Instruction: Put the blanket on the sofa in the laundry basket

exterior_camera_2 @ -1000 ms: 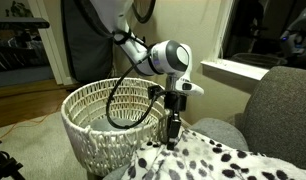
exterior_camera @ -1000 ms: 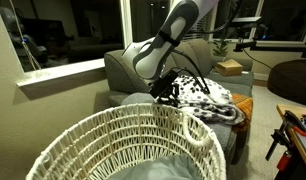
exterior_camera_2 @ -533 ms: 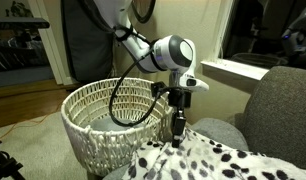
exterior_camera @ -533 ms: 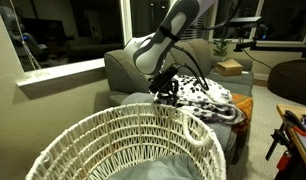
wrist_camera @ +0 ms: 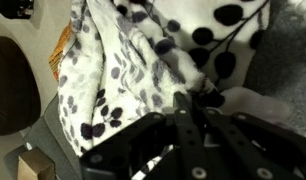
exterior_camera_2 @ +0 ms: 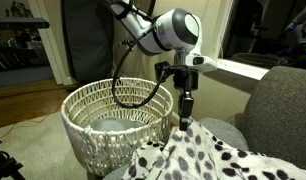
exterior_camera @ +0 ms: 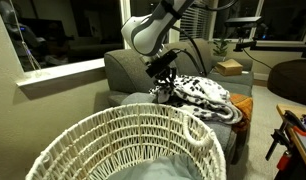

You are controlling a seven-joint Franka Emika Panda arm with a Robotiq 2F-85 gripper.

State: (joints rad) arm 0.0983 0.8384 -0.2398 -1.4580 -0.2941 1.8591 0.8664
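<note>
The white blanket with black leaf spots (exterior_camera: 200, 94) lies on the grey sofa (exterior_camera: 128, 68); it also shows in an exterior view (exterior_camera_2: 228, 155) and fills the wrist view (wrist_camera: 133, 60). My gripper (exterior_camera_2: 186, 122) is shut on a pinched fold of the blanket and holds that fold lifted above the seat; it shows in an exterior view (exterior_camera: 161, 88) and in the wrist view (wrist_camera: 190, 100). The woven cream laundry basket (exterior_camera: 123, 140) stands on the floor beside the sofa, near the camera, and also appears in an exterior view (exterior_camera_2: 93, 100).
An orange cloth (exterior_camera: 243, 105) lies at the sofa's front edge under the blanket. A cardboard box (exterior_camera: 230, 67) sits on the seat behind. A dark round pouffe (exterior_camera: 290, 78) stands at the far right. A window sill (exterior_camera: 63, 72) runs along the wall.
My gripper has risen with the blanket fold in it, pulling the blanket up into a peak. The arm has lifted.
</note>
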